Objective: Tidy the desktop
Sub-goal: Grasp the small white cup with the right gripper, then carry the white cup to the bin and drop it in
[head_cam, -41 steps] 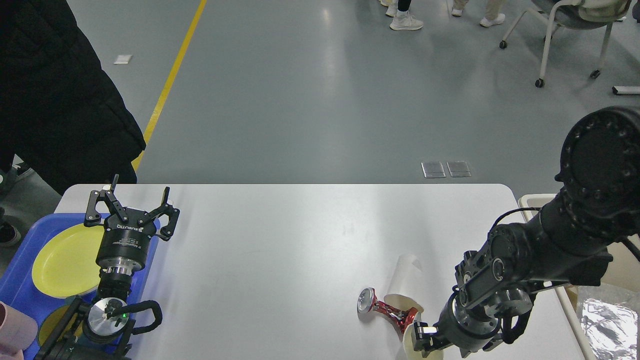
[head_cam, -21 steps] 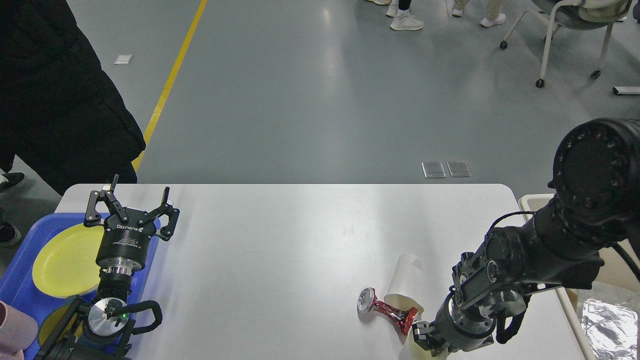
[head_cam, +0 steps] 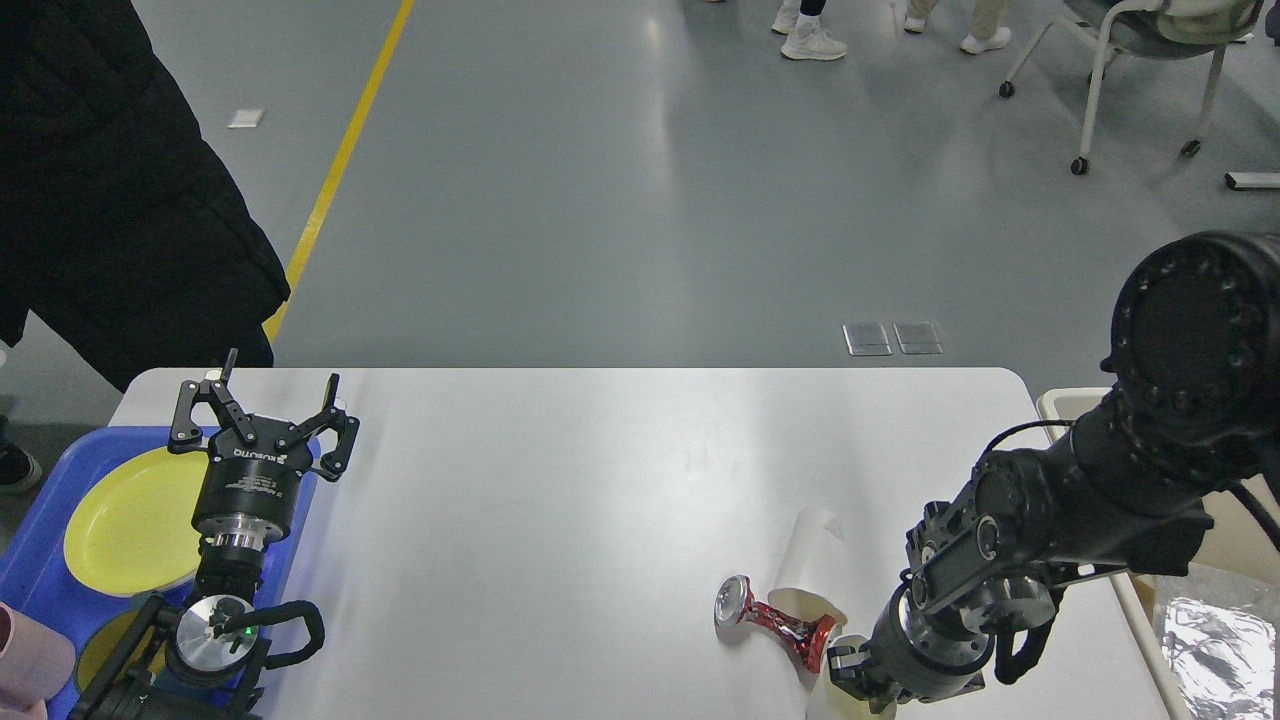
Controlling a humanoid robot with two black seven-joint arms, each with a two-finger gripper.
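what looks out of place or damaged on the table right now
A crushed red can lies on its side near the front right of the desktop, bent in the middle, with a tipped paper cup right behind it. The right hand is down beside them. The yellow plate sits neatly in the blue tray.
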